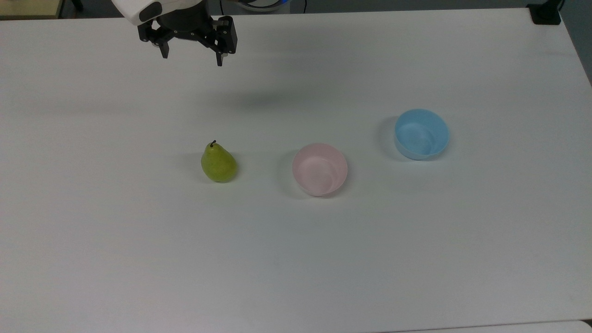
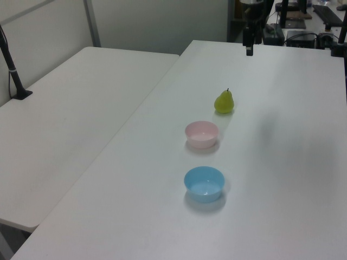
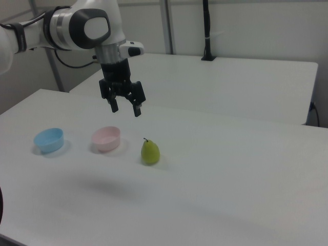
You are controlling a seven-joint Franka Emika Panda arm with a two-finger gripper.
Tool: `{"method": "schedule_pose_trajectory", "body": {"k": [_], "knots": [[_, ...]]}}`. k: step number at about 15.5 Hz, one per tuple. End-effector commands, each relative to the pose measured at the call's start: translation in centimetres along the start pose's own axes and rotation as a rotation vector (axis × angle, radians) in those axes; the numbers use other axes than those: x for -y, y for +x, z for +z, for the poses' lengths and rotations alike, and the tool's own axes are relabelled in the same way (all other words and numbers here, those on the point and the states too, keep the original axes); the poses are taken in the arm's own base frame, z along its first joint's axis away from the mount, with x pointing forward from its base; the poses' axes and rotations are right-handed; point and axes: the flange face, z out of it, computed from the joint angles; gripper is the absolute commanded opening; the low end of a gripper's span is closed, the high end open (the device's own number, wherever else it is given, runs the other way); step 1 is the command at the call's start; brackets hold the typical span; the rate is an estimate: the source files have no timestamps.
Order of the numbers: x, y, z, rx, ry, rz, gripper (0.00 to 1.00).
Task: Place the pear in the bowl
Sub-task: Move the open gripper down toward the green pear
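Note:
A yellow-green pear (image 1: 218,163) with a dark stem stands upright on the white table (image 1: 296,259), to the left of a pale pink bowl (image 1: 319,169) in the top view. The pear (image 2: 224,102) (image 3: 150,151) and the pink bowl (image 2: 201,134) (image 3: 106,138) sit apart, the bowl holding nothing. My gripper (image 1: 191,59) (image 3: 125,109) hangs open high above the table, well behind the pear in the top view, with nothing between its fingers. In the left view the gripper (image 2: 249,50) is at the table's far end.
A light blue bowl (image 1: 421,134) (image 2: 204,183) (image 3: 49,140) stands beyond the pink one, at the top view's right. A second white table (image 2: 70,119) adjoins on the left view's left. A black clamp stand (image 1: 545,13) sits at the table's far right corner.

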Motion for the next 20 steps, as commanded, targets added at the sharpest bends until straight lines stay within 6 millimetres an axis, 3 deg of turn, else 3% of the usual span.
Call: {"method": "schedule_pose_trajectory", "body": {"k": [1, 6, 9, 11, 13, 14, 20], "knots": [[0.4, 1.1, 0.7, 0.008, 0.056, 0.014, 1.00], [-0.3, 1.1, 0.7, 0.006, 0.062, 0.015, 1.00], [0.0, 2.2, 2.4, 0.009, 0.051, -0.014, 1.00], [0.5, 3.7, 5.1, 0.020, 0.038, -0.019, 1.00], [1.7, 5.9, 10.3, 0.054, 0.009, -0.036, 1.00], [2.0, 6.8, 11.9, 0.039, 0.004, -0.044, 1.00], [3.8, 9.0, 17.3, 0.019, -0.017, -0.074, 1.00]]}}
